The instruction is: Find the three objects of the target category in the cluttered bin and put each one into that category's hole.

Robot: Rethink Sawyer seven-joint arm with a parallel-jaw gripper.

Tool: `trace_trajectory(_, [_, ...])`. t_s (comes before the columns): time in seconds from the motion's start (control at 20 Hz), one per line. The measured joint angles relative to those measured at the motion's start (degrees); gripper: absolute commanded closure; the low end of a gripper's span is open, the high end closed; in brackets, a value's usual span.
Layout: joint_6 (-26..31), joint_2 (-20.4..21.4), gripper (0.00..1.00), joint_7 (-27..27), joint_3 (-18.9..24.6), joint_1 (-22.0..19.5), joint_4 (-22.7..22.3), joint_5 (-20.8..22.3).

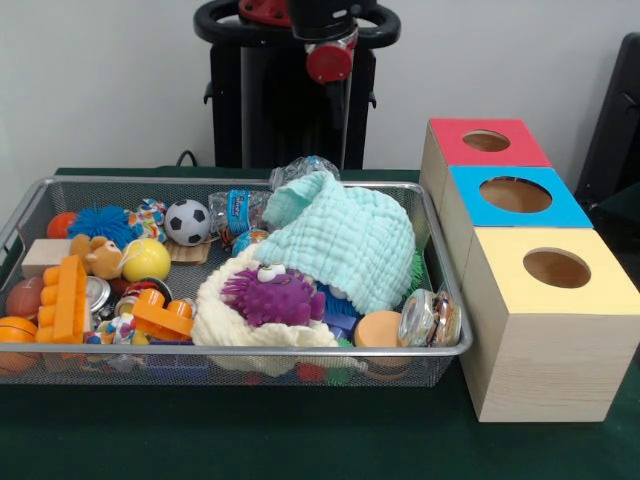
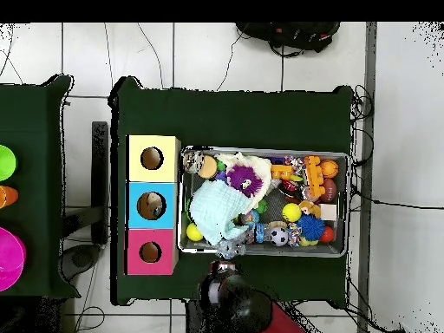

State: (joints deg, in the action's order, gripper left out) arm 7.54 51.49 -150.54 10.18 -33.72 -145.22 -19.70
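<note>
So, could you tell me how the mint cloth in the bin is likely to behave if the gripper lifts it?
The mint cloth is draped in soft folds over other toys, so it will probably hang limp and stretch out when lifted. It looks thin and light. Its edge lies on the purple spiky toy, so it might drag that along.

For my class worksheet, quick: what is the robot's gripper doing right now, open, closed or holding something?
Gripper: hangs above the bin's far rim; whether open or closed cannot be told.

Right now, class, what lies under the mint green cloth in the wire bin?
Under the mint green cloth, a green spiky edge and a blue piece peek out; the rest is covered.
</note>
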Motion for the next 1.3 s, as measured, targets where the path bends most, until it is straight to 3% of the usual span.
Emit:
trace_trajectory(0.45, [0.0,-0.7,0.00,0.0,0.0,-2.2,0.0,0.7])
trace_trajectory(1.0, [-0.6,-2.2,0.00,0.0,-0.2,2.8,0.0,0.8])
trace_trajectory(1.3, [-1.8,-3.7,0.00,0.0,0.3,0.1,0.0,2.2])
